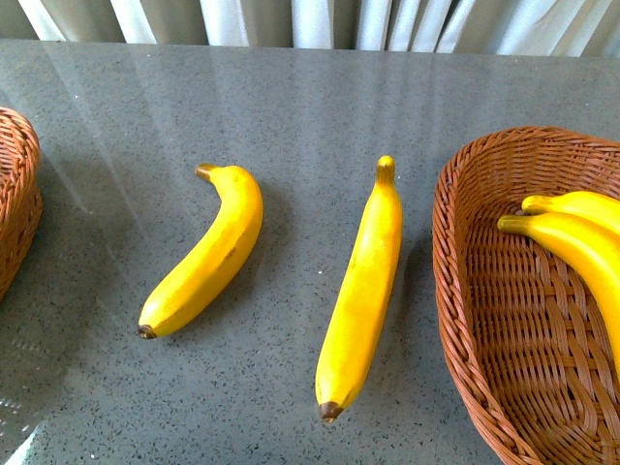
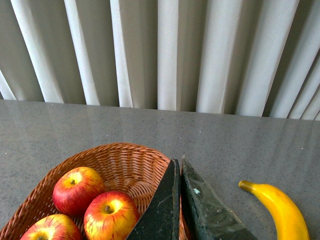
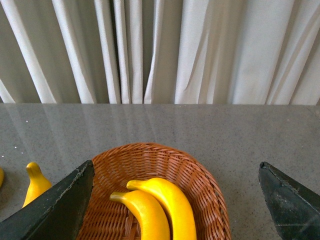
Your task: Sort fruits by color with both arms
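Two yellow bananas lie loose on the grey table in the front view, a curved one (image 1: 206,254) and a straighter one (image 1: 363,291). Neither arm shows there. In the left wrist view my left gripper (image 2: 179,161) is shut and empty above the rim of a wicker basket (image 2: 125,150). That basket holds three red-yellow apples (image 2: 77,190) (image 2: 111,216) (image 2: 50,230). A banana (image 2: 280,210) lies on the table beside it. My right gripper (image 3: 175,164) stands wide open over the other basket (image 3: 205,180), where two bananas (image 3: 167,202) (image 3: 145,215) lie side by side.
The banana basket (image 1: 465,291) stands at the right edge of the front view and the apple basket (image 1: 15,194) just shows at the left edge. White curtains hang behind the table's far edge. A banana tip (image 3: 36,182) lies left of the right basket.
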Action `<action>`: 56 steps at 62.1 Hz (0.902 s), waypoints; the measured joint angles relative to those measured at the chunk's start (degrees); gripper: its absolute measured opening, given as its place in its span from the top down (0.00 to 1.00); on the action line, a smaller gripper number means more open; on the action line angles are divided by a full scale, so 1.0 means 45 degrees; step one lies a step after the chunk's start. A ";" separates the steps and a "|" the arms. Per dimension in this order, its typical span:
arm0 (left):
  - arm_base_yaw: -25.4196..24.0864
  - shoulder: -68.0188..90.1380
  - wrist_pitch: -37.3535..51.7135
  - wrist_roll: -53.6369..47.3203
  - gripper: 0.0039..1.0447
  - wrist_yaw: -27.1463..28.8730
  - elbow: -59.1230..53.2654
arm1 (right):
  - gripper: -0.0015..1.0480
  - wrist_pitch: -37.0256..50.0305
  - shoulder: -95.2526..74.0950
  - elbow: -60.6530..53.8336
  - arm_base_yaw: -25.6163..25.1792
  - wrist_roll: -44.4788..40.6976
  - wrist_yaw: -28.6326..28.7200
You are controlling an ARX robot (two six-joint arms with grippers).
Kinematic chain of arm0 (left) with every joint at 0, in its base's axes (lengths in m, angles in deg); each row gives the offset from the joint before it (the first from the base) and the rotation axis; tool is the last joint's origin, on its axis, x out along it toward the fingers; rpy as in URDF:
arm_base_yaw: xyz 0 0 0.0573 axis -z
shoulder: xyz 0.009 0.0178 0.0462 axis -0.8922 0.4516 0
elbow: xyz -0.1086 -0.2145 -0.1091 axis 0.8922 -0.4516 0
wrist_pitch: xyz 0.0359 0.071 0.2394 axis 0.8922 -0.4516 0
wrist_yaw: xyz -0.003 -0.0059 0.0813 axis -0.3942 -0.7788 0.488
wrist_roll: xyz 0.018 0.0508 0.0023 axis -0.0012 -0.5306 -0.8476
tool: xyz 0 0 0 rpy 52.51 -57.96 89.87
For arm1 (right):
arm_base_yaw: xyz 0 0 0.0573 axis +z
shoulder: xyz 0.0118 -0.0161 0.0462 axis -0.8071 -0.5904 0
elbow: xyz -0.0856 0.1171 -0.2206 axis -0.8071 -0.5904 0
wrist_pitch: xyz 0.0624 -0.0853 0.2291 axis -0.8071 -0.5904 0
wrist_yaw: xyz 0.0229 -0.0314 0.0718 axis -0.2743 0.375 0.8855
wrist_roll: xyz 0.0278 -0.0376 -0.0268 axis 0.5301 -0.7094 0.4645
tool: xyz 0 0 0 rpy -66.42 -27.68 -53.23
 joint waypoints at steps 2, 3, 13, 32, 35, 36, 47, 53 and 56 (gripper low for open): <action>0.0005 -0.0209 -0.0199 0.0000 0.99 0.0000 -0.0005 | 0.09 0.0000 0.0000 0.0000 0.0000 -0.0005 0.0000; 0.0005 -0.0316 -0.0301 0.0000 0.99 0.0000 -0.0005 | 0.09 0.0000 0.0000 0.0000 0.0000 0.0000 0.0000; 0.0000 -0.1166 -0.1127 0.0000 0.99 0.0000 -0.0005 | 0.09 0.0000 0.0005 0.0000 0.0000 0.0000 0.0005; 0.0000 -0.2346 -0.2302 0.0000 0.99 0.0000 -0.0005 | 0.09 0.0000 0.0005 0.0000 0.0000 0.0000 0.0005; 0.0005 -0.2516 -0.2477 0.0000 0.99 0.0000 -0.0005 | 0.09 0.0000 0.0000 0.0000 0.0000 0.0000 0.0005; 0.0005 -0.2545 -0.2506 0.0000 0.99 0.0000 -0.0005 | 0.09 0.0000 0.0005 0.0000 0.0000 0.0000 0.0005; 0.0005 -0.4493 -0.4833 0.0000 0.99 0.0000 0.0000 | 0.09 0.0000 0.0000 0.0000 0.0000 0.0000 0.0000; -0.0005 -0.4770 -0.4974 -0.0005 0.99 0.0005 0.0000 | 0.09 0.0000 0.0010 0.0000 0.0000 0.0000 0.0005; -0.0005 -0.4779 -0.4974 -0.0005 0.99 0.0005 0.0000 | 0.09 0.0000 0.0000 0.0000 0.0000 -0.0005 0.0000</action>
